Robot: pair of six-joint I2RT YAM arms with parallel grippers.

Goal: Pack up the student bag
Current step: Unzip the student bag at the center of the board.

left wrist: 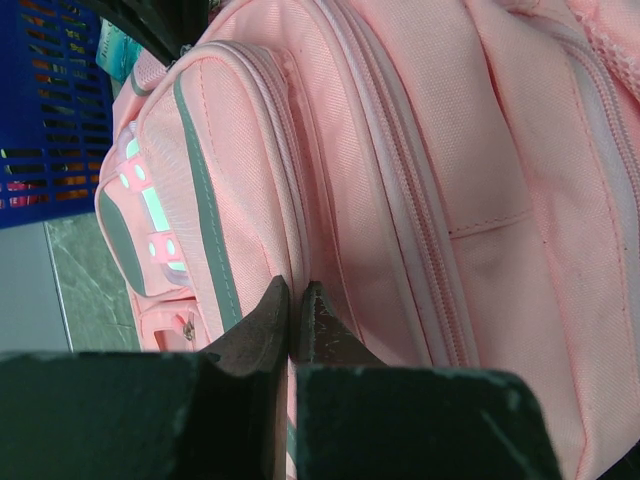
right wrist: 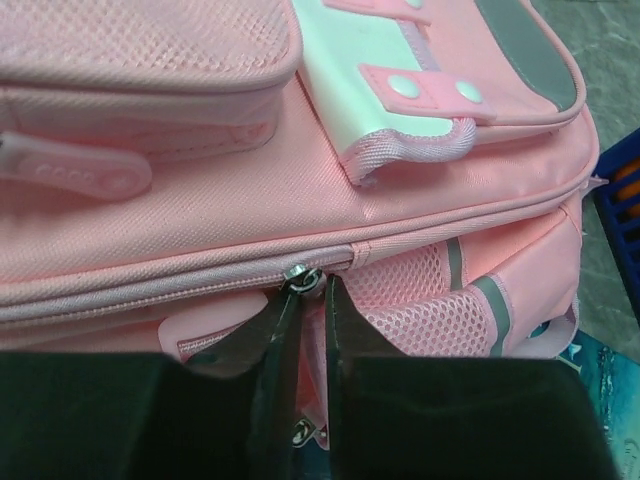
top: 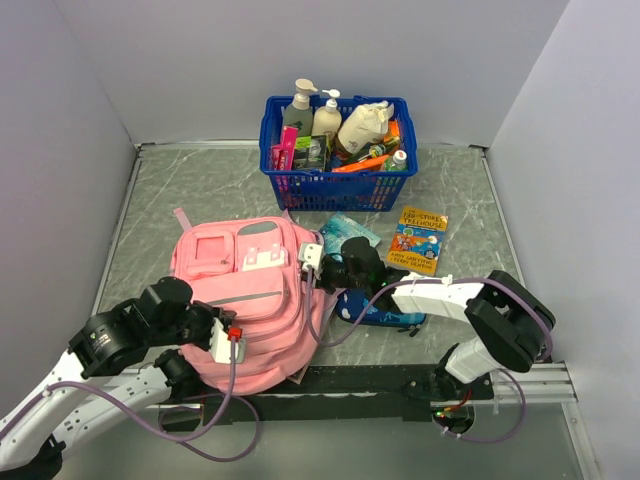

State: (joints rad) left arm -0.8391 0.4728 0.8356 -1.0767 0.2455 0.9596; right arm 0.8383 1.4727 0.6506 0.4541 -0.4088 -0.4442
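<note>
You're working over a grey marbled table (top: 470, 190) boxed in by pale plain walls (top: 300, 50) on three sides, with a black rail (top: 350, 380) along the near edge. Count it off: one pink backpack (top: 250, 290), one blue basket (top: 330, 190), one book (top: 418, 241), one blue pencil case (top: 385, 315), one teal booklet (top: 345, 228), and two arms. The backpack lies flat, front pockets up, left of centre and close to the rail. The basket sits at the far wall, crammed, with two pump bottles (top: 300, 108) (top: 327, 112) poking up among the clutter. The book lies flat to the right of the backpack, apart from it, and the pencil case sits nearer you, partly under your right arm. Your right gripper (right wrist: 308, 295) is at the backpack's right side, fingers clenched on the metal zip pull (right wrist: 300, 277) of the main zip. Your left gripper (left wrist: 297, 300) is at the near left side, fingers pressed together against the pink fabric; you can't tell whether any cloth is caught between them.
</note>
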